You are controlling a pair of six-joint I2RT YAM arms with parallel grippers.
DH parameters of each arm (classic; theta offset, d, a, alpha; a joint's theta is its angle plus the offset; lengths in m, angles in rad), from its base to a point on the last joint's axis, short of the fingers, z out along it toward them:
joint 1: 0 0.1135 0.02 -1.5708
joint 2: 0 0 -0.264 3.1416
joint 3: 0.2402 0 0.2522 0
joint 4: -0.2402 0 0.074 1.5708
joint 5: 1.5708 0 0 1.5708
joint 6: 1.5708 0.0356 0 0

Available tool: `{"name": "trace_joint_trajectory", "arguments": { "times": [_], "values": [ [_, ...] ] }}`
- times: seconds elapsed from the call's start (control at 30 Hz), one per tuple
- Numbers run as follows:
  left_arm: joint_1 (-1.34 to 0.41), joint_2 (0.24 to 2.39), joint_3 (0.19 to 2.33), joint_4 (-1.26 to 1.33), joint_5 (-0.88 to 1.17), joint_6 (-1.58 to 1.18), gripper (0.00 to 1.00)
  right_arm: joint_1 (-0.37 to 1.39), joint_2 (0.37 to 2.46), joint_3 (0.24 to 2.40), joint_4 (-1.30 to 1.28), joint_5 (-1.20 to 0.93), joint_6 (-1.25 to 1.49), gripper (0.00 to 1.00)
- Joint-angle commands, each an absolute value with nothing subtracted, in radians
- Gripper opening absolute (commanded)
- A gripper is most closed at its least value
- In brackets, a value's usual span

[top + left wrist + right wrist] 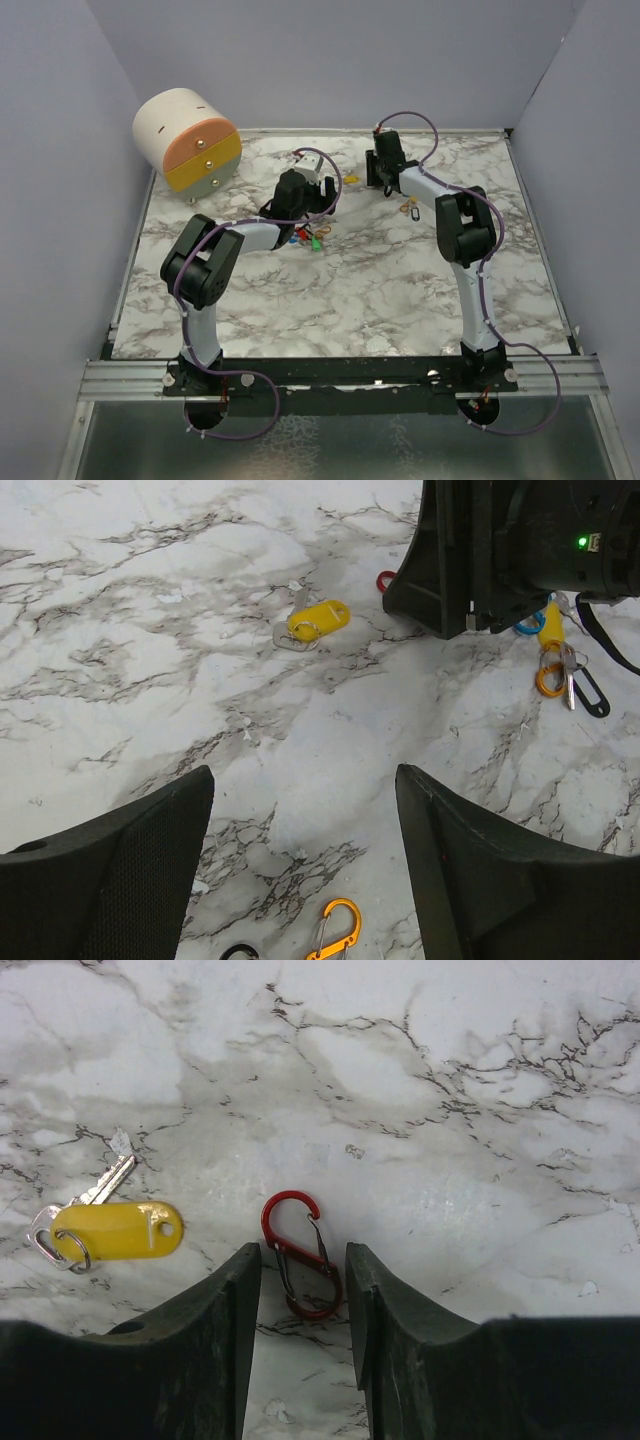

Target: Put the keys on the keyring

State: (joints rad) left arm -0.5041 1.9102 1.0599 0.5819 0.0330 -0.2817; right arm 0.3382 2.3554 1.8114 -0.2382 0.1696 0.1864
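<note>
Marble tabletop (450, 1110): the red clip (300, 1257), likely the keyring, lies lengthwise between the right gripper (301, 1270)'s parted fingers, flanked but not visibly clamped. The yellow key tag (115, 1230) lies just left of the clip, long axis crosswise to it. The left gripper (305, 775), wide apart on nothing, hangs farther from the clip.

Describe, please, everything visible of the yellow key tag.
The yellow key tag is a small oblong with rounded ends, glossy like plastic, with a small hole near its right end in the right wrist view. It lies flat on the marble table. At its left end a metal ring is attached, which also carries a silver key pointing up and to the right. Nothing grips it. The red clip lies to its right, apart from it.
</note>
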Motion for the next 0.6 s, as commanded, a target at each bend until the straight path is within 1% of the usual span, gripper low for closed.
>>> {"name": "trace_joint_trajectory", "arguments": {
  "times": [0.0, 0.07, 0.13, 0.2, 0.37, 0.57],
  "values": [
    [-0.496, 1.926, 1.061, 0.592, 0.050, -0.282, 0.75, 0.331, 2.393, 1.827, -0.265, 0.158, 0.179, 0.35],
    [-0.494, 1.928, 1.061, 0.592, 0.052, -0.282, 0.75, 0.331, 2.395, 1.828, -0.265, 0.156, 0.177, 0.26],
    [-0.494, 1.928, 1.059, 0.592, 0.052, -0.282, 0.75, 0.330, 2.394, 1.828, -0.266, 0.153, 0.179, 0.13],
    [-0.492, 1.926, 1.056, 0.594, 0.052, -0.283, 0.75, 0.330, 2.390, 1.824, -0.267, 0.154, 0.181, 0.07],
    [-0.490, 1.929, 1.054, 0.596, 0.055, -0.285, 0.75, 0.329, 2.380, 1.805, -0.258, 0.152, 0.186, 0.01],
    [-0.489, 1.930, 1.056, 0.599, 0.063, -0.286, 0.74, 0.330, 2.354, 1.777, -0.231, 0.149, 0.197, 0.00]
  ]
}}
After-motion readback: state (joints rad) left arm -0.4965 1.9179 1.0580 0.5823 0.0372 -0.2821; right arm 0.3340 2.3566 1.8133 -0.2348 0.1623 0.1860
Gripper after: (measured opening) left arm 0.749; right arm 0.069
